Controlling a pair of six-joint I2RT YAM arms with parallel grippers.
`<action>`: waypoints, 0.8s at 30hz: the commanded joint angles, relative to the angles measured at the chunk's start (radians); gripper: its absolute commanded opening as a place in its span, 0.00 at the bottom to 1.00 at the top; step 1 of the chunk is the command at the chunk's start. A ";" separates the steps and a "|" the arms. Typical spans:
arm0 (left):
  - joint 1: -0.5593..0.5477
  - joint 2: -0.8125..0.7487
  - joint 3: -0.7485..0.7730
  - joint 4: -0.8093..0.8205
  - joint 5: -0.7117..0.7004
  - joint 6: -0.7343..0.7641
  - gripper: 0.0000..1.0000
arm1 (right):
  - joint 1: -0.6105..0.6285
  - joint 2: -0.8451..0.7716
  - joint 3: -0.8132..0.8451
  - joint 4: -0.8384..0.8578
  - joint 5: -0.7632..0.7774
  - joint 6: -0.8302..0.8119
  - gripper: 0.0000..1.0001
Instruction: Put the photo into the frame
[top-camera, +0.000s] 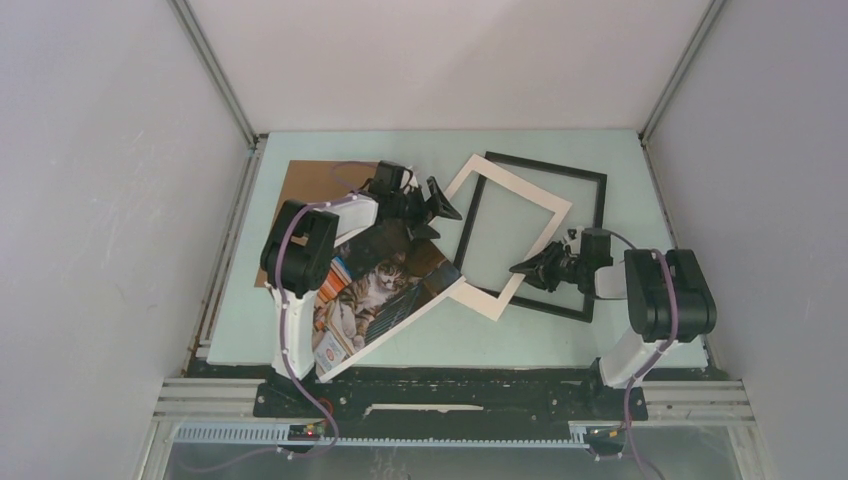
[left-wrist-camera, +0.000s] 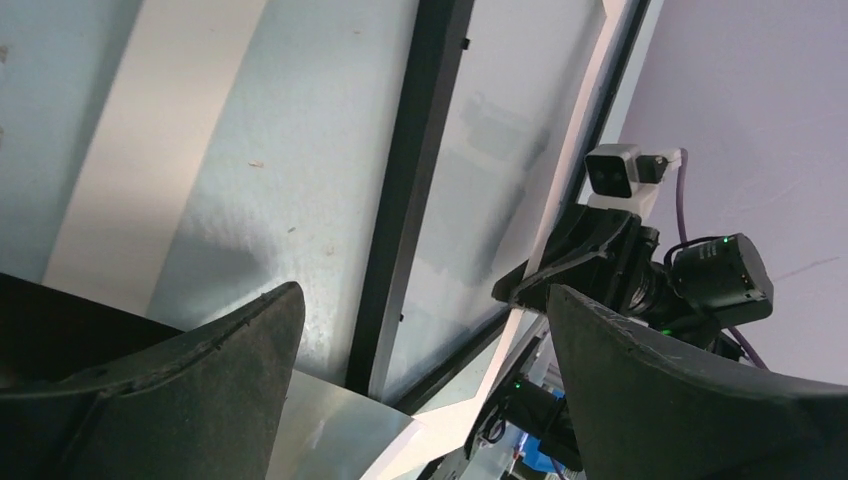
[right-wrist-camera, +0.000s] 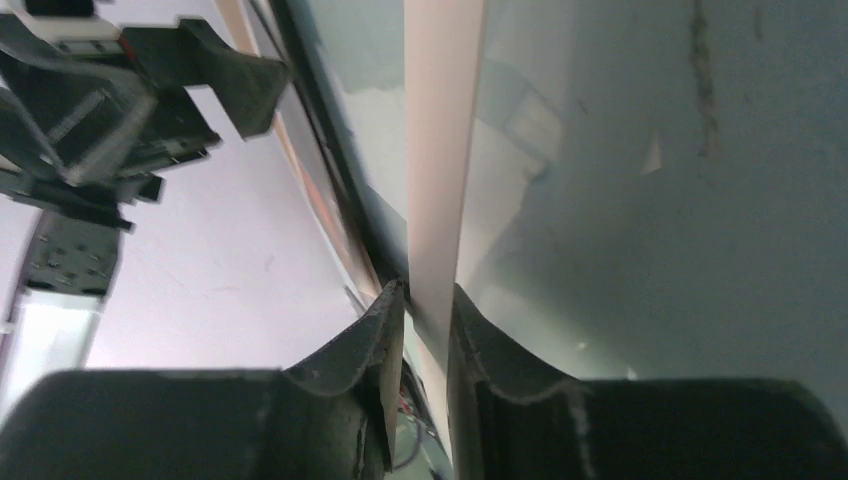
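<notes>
Looking first at the frame (top-camera: 546, 165) (left-wrist-camera: 410, 200), the one thing here that can hold anything, I see it lying flat on the counter (top-camera: 560, 340), right of centre and turned at an angle. The white mat sheet (top-camera: 515, 187) (right-wrist-camera: 440, 150) lies skewed across the frame's left part, with one corner sticking out past the near-left rail, so it is not seated square. Through the mat's window and the rest of the pane I see only the pale green counter.

The photo (top-camera: 375, 295) is outside the frame, face up at the near left of the counter. The left arm hides part of it. It shows a tabby cat, with coloured stripes at the near end. A small printed patch sits at that end, too small for me to read.

The brown cardboard board (top-camera: 310, 185) lies at the far left, behind the left arm.

The left gripper (top-camera: 443, 215) (left-wrist-camera: 425, 295) hangs above the mat's left corner with its jaws spread wide and nothing between them. The right gripper (top-camera: 517, 269) (right-wrist-camera: 428, 295) has its jaws pinched on the mat's right edge.
</notes>
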 joint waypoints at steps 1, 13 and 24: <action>-0.007 -0.111 -0.031 0.025 0.012 -0.003 1.00 | -0.027 -0.069 0.024 0.152 0.006 0.068 0.21; -0.005 -0.301 0.027 -0.154 -0.040 0.133 1.00 | -0.229 -0.193 0.418 -0.797 -0.090 -0.507 0.00; -0.006 -0.325 -0.005 -0.192 -0.021 0.166 1.00 | -0.259 -0.289 0.649 -1.204 0.005 -0.646 0.00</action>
